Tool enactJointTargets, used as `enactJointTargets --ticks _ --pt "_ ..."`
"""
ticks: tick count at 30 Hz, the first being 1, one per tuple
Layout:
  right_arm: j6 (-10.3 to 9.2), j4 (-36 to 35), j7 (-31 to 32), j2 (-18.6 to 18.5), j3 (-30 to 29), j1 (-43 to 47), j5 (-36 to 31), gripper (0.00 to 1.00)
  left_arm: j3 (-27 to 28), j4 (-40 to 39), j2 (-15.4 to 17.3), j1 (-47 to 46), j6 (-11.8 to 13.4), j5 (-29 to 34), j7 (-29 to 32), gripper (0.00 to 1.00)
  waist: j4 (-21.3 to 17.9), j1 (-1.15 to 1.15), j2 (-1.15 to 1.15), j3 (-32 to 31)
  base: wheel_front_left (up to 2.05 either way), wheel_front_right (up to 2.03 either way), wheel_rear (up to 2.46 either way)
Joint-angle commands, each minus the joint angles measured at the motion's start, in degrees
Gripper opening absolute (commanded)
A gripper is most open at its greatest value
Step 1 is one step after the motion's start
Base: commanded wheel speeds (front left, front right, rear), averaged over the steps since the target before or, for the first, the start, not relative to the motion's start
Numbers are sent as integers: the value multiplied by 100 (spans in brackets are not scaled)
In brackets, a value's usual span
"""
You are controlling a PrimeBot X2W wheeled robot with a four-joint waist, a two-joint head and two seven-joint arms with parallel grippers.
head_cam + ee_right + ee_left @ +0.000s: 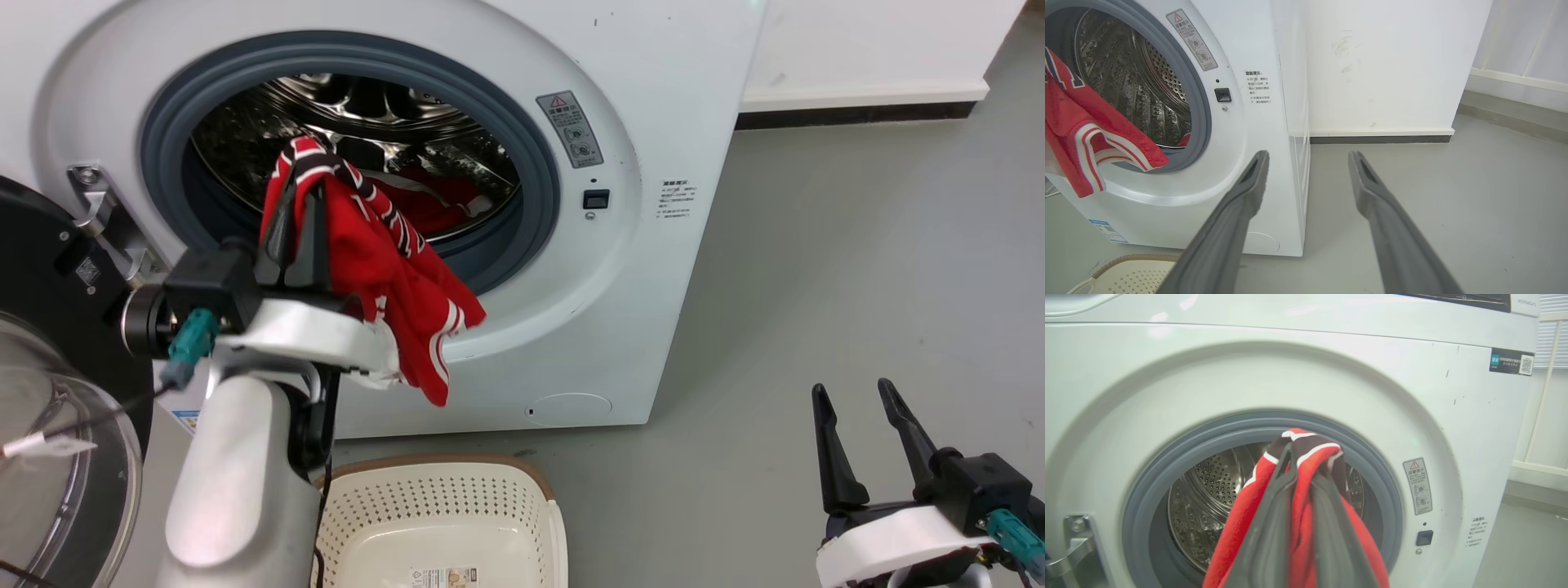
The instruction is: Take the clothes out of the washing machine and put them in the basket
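A plain laundry room: white washing machine (620, 269) on grey floor (857, 286), white wall (1392, 61).

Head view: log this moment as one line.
left gripper: shut on red garment, outside washing machine opening | drum: more red clothes inside | basket: below, no clothes visible | right gripper: open, empty

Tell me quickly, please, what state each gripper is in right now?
Left gripper: shut on the red garment.
Right gripper: open, holding nothing.
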Motion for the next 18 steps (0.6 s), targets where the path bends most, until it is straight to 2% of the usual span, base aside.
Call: enactJointTargets --ticks 1,5,11,18 --pt "-4 -49 30 3 -9 73 -18 100 -81 -299 -13 259 -1 40 19 0 56 1 0 -37 0 0 0" --pt "-4 -94 57 3 12 123 -11 100 -206 -800 -40 724 26 53 187 0 87 1 0 -47 0 0 0" --pt "-4 -165 104 2 25 151 -7 100 -254 -1521 -112 1803 282 -79 502 0 135 1 0 53 0 0 0" --pt "-4 -267 121 3 92 -44 -45 100 -385 -1335 -188 2654 584 -287 567 0 187 1 0 480 0 0 0"
